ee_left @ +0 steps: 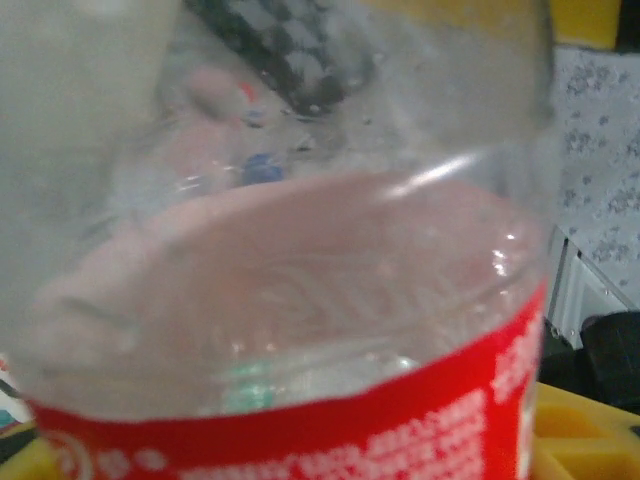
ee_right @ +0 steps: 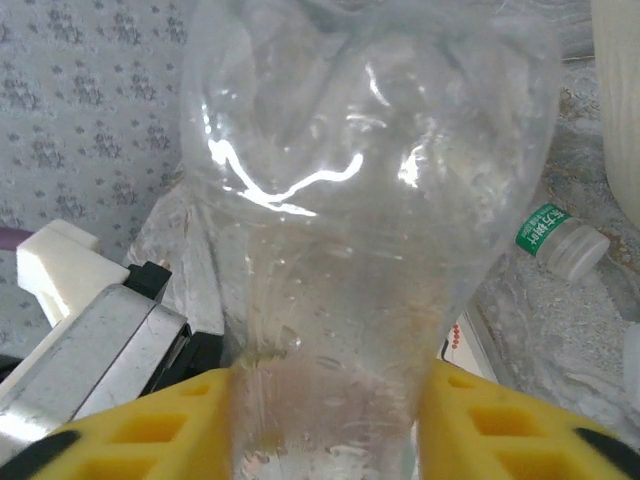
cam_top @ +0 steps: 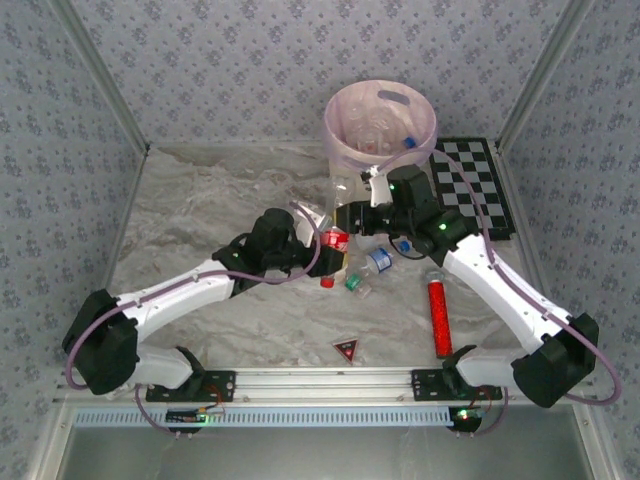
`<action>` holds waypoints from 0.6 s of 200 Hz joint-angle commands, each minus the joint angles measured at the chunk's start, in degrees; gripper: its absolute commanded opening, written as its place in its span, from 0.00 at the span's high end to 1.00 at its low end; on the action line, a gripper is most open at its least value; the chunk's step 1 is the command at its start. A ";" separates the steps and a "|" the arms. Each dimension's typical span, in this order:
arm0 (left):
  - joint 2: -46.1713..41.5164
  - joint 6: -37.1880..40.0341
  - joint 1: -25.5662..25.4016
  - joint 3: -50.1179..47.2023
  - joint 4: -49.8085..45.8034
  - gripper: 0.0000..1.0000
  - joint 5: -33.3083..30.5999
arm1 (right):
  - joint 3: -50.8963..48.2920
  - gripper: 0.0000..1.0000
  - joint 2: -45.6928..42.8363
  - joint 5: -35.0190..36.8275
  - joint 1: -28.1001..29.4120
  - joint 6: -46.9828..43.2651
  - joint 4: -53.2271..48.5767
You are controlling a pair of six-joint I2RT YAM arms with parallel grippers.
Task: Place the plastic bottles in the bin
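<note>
Nearest us, loose bottles [cam_top: 372, 265] lie mid-scene. Just beyond, the left gripper [cam_top: 322, 244] straddles a red-labelled bottle [ee_left: 300, 300]; we cannot tell whether it presses. Farther and to the right, the right gripper [ee_right: 325, 440] pinches the clear end of the same bottle [ee_right: 360, 200], its long axis running straight out from the fingers. The bin [cam_top: 330, 125] stands just beyond this arm, the farther one, and holds more bottles [cam_top: 390, 138].

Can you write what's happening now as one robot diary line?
left fingers: gripping red-label bottle | right fingers: gripping clear end of same bottle near bin | todo: loose bottles not yet binned
</note>
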 commanded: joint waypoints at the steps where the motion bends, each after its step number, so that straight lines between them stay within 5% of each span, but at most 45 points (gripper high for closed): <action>1: -0.37 3.42 -0.20 1.99 -1.56 0.49 -1.64 | 4.46 0.20 0.63 1.02 -0.39 -4.54 -4.41; 17: -0.16 5.05 -0.30 2.83 -4.26 0.50 -3.44 | 7.33 0.07 0.39 3.73 -2.47 -6.38 -9.06; 50: -0.29 13.85 -1.38 2.06 -5.83 0.51 -4.09 | 11.92 0.00 1.82 -3.05 -7.71 -6.18 -10.37; 80: -0.44 19.31 -1.68 1.38 -5.69 0.51 -4.44 | 15.18 0.00 5.81 -11.65 -7.79 -5.52 -12.62; 120: -0.71 20.06 -1.69 2.01 -4.71 0.51 -4.56 | 15.32 0.05 7.65 -10.60 -7.35 -4.92 -13.16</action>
